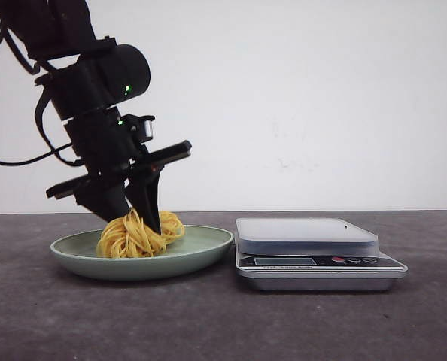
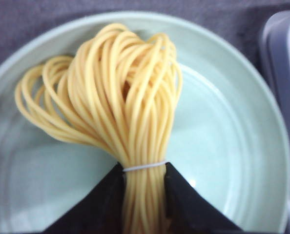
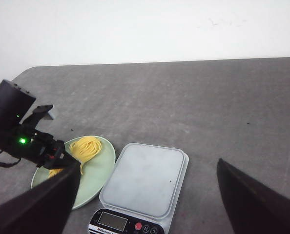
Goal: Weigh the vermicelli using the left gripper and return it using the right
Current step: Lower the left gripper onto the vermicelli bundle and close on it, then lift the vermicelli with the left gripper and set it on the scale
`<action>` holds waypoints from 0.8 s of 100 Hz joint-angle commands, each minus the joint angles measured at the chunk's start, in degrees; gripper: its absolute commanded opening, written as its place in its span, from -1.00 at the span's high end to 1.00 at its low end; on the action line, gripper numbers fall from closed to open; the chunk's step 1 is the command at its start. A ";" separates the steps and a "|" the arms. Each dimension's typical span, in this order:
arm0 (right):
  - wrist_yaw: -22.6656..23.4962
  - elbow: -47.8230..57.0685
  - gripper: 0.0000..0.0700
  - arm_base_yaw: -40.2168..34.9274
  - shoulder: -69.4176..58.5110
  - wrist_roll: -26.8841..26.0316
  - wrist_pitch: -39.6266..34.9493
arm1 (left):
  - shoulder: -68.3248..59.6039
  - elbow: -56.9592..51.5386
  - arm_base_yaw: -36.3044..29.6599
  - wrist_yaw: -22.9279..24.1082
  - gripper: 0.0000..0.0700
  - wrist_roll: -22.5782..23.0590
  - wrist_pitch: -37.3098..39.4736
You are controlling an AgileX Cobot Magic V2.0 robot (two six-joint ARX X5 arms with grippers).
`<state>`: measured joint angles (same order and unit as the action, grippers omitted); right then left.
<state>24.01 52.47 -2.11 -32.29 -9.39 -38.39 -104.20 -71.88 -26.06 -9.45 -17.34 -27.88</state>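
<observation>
A dark grey table [image 1: 208, 323] carries a digital kitchen scale [image 1: 314, 252] on the right and, just beside it on the left, a pale green plate [image 1: 201, 252]. The vermicelli [image 1: 137, 235] lies on that plate as a looped yellow bundle tied with a thin white band [image 2: 145, 166]. The left gripper [image 2: 144, 195] reaches down into the plate with its fingers clenched on the bundle at the band. The right gripper [image 3: 145, 204] hovers high above the near edge, fingers spread wide, holding nothing. The grip pinches only the tied middle, so I judge the loose loops may droop, snag the plate rim during the lift, or slip free before reaching the scale platform.
</observation>
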 commanded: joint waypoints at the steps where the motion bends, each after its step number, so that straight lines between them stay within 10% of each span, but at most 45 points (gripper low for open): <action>1: -0.07 0.92 -0.61 -0.09 -0.22 0.44 0.39 | 1.33 -3.34 -0.70 -1.55 0.97 0.81 0.46; 38: -0.07 0.92 -0.61 -0.09 -0.20 0.44 0.20 | 5.35 -12.94 -6.21 -17.11 0.97 -7.89 4.46; 80: -0.04 0.92 -0.61 -0.09 -0.20 0.44 0.20 | 0.35 -12.92 -13.29 -14.29 0.97 -17.94 15.96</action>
<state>24.01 52.47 -2.11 -32.29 -9.37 -38.57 -101.36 -83.96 -38.79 -24.05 -32.91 -13.10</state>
